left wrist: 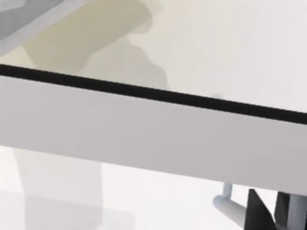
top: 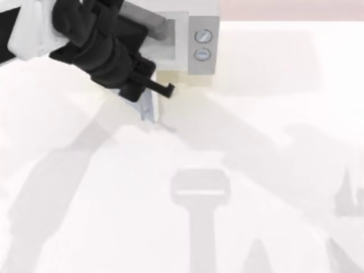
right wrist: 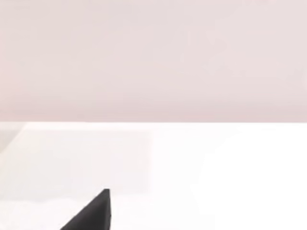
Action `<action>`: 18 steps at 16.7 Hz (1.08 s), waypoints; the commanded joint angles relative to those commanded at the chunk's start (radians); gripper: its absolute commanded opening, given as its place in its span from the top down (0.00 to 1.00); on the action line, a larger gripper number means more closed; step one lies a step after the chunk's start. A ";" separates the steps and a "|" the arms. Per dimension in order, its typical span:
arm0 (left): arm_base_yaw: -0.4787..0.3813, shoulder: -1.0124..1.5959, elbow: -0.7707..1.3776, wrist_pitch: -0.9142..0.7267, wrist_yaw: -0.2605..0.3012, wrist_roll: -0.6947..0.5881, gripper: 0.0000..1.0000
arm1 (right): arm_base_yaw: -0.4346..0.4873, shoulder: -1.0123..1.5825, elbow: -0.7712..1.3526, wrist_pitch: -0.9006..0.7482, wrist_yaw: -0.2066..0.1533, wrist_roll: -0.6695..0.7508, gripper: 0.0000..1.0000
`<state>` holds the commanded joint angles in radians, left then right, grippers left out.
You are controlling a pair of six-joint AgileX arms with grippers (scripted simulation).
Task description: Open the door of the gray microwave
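Observation:
The gray microwave stands at the table's far edge, its two knobs on the right panel. Its pale cavity shows, so the door is swung out toward the front. In the top view my left arm covers most of the door; only a pale sliver shows below the left gripper. In the left wrist view the door's gray edge fills the middle. The handle bar runs between the dark fingers, with the left gripper shut on it. The right gripper shows only a dark tip.
The white table spreads wide in front of and to the right of the microwave. Arm shadows lie across it. A pinkish wall rises behind the table's far edge. The right arm itself is outside the top view.

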<state>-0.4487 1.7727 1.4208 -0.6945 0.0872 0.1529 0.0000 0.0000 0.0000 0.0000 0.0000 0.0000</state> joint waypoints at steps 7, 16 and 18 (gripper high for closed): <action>-0.004 0.001 -0.003 0.000 0.008 0.000 1.00 | 0.000 0.000 0.000 0.000 0.000 0.000 0.00; 0.061 -0.052 -0.059 -0.015 0.090 0.161 1.00 | 0.000 0.000 0.000 0.000 0.000 0.000 0.00; 0.061 -0.052 -0.059 -0.015 0.090 0.161 1.00 | 0.000 0.000 0.000 0.000 0.000 0.000 0.00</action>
<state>-0.3878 1.7204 1.3618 -0.7094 0.1773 0.3137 0.0000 0.0000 0.0000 0.0000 0.0000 0.0000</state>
